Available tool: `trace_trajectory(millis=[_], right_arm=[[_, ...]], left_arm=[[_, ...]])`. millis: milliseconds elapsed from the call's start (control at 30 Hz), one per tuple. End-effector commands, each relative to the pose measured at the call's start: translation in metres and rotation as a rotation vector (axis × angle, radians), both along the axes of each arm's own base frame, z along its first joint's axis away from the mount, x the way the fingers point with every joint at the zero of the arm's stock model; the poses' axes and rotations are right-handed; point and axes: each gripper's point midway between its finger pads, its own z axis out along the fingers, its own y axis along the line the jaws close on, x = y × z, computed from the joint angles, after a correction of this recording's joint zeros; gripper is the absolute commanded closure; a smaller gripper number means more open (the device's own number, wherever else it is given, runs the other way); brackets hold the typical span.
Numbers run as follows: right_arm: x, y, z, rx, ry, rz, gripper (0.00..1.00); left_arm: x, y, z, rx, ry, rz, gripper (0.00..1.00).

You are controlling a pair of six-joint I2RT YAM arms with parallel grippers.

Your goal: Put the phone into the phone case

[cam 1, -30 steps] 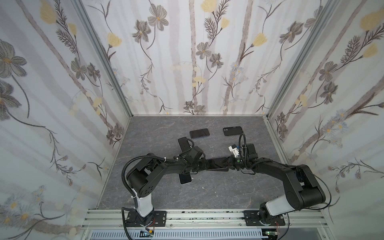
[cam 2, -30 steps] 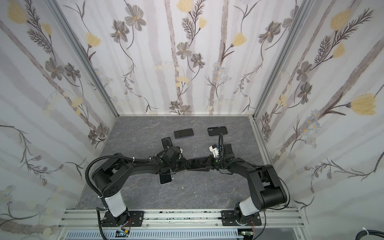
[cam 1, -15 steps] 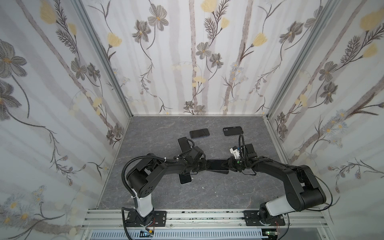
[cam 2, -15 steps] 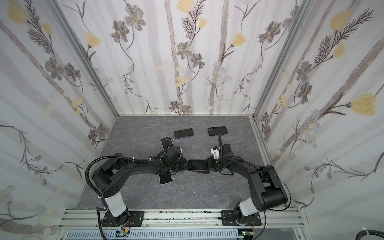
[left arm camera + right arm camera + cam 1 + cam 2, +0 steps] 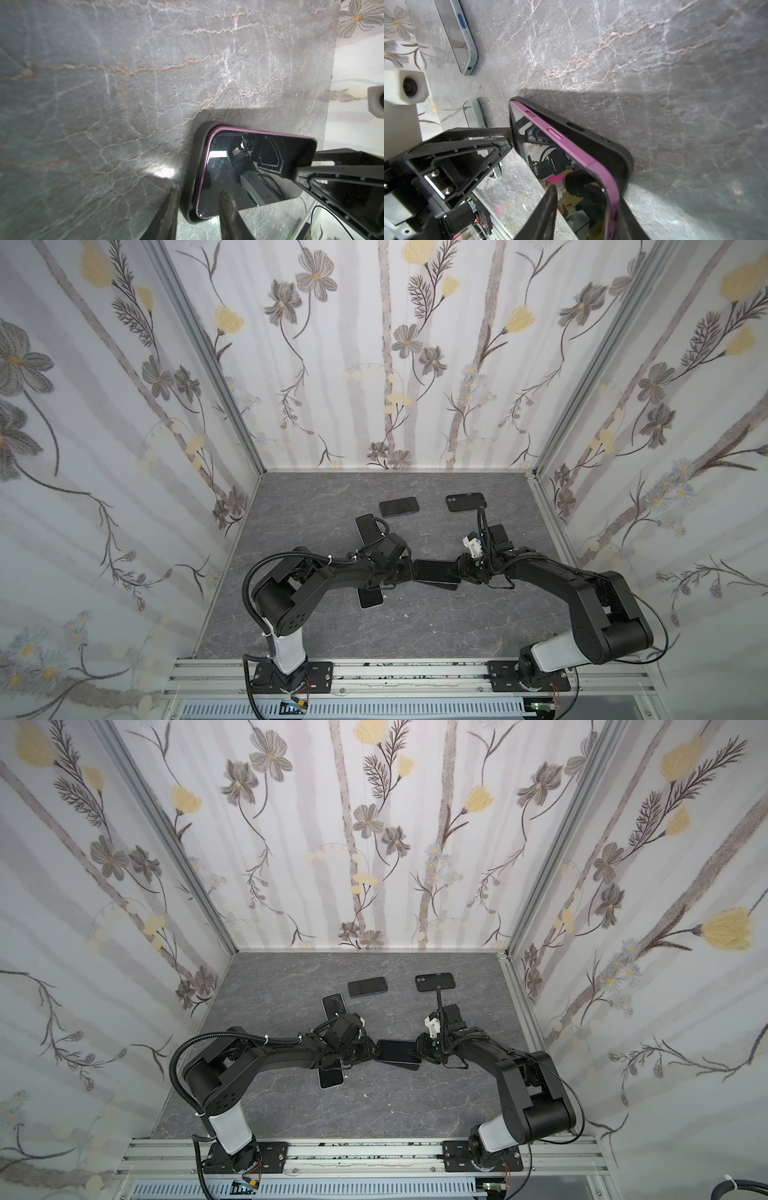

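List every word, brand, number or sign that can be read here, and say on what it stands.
There is no readable text in any view.
phone: the screen shows only reflections, no logo or digits.
phone case: plain dark rim, no marking visible.
dark phone near the back wall: too small to show any print.

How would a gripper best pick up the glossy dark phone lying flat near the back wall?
Probably pinch the phone across its two long edges, mid-length, coming straight down: it lies flat on the table, leaving only those side edges reachable.
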Motion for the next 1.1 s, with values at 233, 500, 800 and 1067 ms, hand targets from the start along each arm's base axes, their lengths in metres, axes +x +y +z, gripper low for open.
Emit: trace_trajectory(millis=[233,500,800,1067], right_arm=[[-0.009,0.008,0.006,0.053,0.015,0.043,0.65],[-0.017,0.007,-0.007,0.044,0.066,0.041,0.69],[-0.022,0.003,-0.011,0.027,0.086,0.033,0.67],[-0.016,-0.014,-0.008,-0.095,0.065,0.025,0.6]], left_arm=[[-0.006,0.011,-0.015,0.075,0.038,0.005,0.64],[-0.013,0.009,-0.015,0.063,0.051,-0.008,0.71],[-0.025,0.001,-0.009,0.019,0.064,-0.01,0.71],[-0.027,0.002,-0.002,0.006,0.053,0.009,0.71]])
